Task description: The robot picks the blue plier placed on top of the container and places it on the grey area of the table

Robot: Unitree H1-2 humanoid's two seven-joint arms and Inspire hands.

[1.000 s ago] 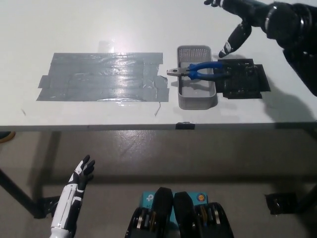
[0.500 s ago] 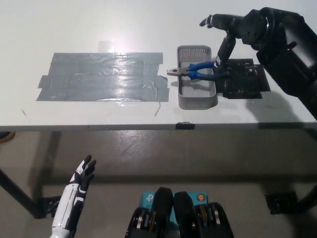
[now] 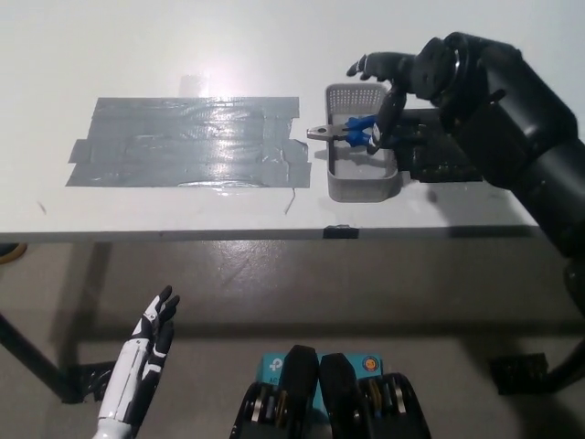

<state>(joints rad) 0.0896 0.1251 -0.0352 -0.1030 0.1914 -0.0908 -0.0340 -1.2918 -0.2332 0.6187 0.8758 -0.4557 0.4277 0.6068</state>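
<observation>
The blue-handled plier (image 3: 355,130) lies across the top of the grey container (image 3: 363,186), its metal nose (image 3: 321,133) sticking out past the left rim. My black right hand (image 3: 395,84) hovers over the handles with its fingers spread, one fingertip (image 3: 382,126) reaching down to the blue grips. Most of the handles are hidden under that hand, and I see no closed grasp. The grey taped area (image 3: 183,142) spreads over the table to the left of the container. Below the table's front edge, at lower left, my white left hand (image 3: 152,333) rests open.
A black mat (image 3: 446,170) lies right of the container, partly covered by my right arm. The white table (image 3: 183,37) ends at a front edge (image 3: 183,235), with floor and table legs below it.
My right arm has swung left and down, from beyond the container's far right corner to directly over the plier handles. The plier and left hand have stayed put.
</observation>
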